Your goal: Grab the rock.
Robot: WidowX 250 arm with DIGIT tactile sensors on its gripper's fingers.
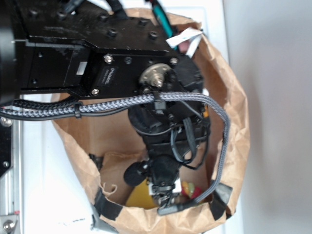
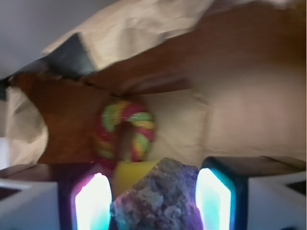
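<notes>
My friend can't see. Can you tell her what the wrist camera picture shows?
A rough, speckled rock sits between the robot's two glowing jaws, inside a brown paper bag. Behind it are a yellow toy and a red, yellow and green rope ring.

Exterior view evenly lit and slightly soft, white surroundings washed out, wrist view blurred throughout, finger pads (image 2: 93,201) glowing cyan-white, rock (image 2: 156,199) tinted purple, paper bag (image 2: 230,110) interior dim.

Speckled grey-brown rock (image 2: 160,199) — rough, blocky

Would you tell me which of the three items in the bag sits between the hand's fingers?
The rough grey-brown rock; the yellow toy and braided rope lie beyond it.
</notes>
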